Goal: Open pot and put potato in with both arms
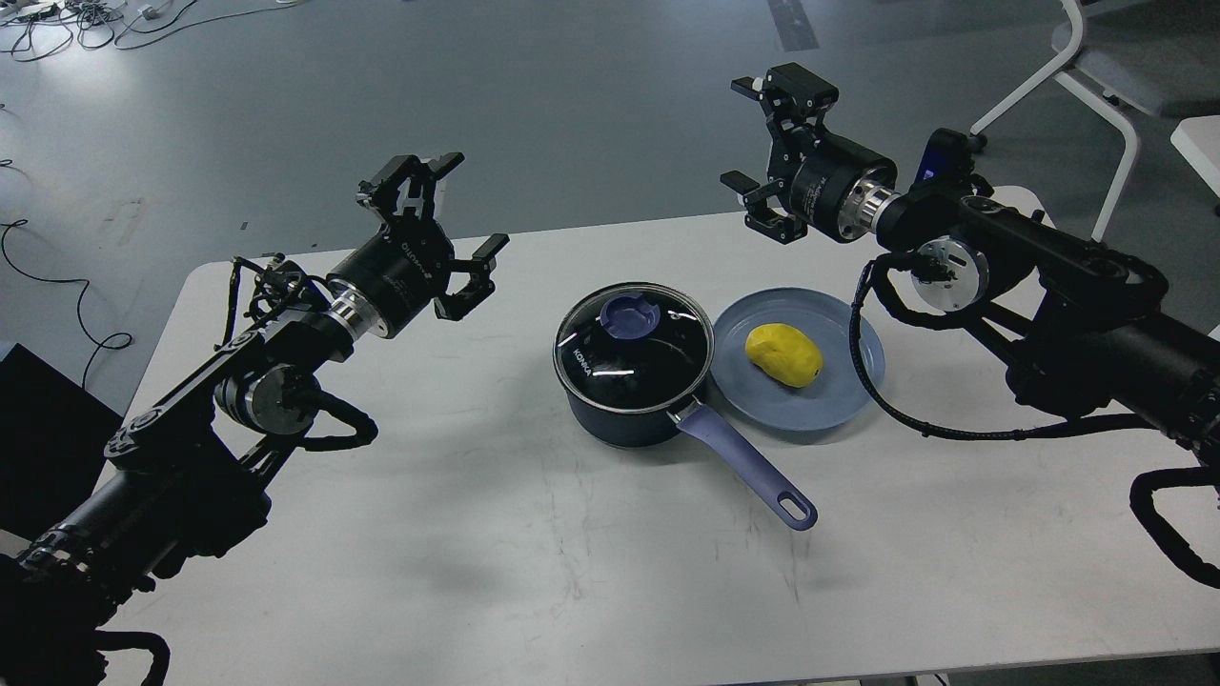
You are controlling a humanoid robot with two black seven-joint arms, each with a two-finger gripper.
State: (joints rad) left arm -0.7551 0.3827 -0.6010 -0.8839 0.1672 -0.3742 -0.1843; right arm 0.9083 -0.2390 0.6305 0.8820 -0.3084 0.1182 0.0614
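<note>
The dark navy pot [624,400] stands at the table's middle with its glass lid [634,345] on and the lavender knob [632,316] on top. Its lavender handle [748,462] points toward the near right. The yellow potato [783,354] lies on a blue plate [839,381] just right of the pot. My left gripper [456,214] hovers open to the left of the pot, above the table, holding nothing. My right gripper [748,143] hangs open above and behind the plate, also holding nothing.
The white table [534,572] spans most of the view, with its far edge behind the pot. A white chair frame [1096,86] stands on the grey floor at the back right. A dark box [38,438] sits left of the table.
</note>
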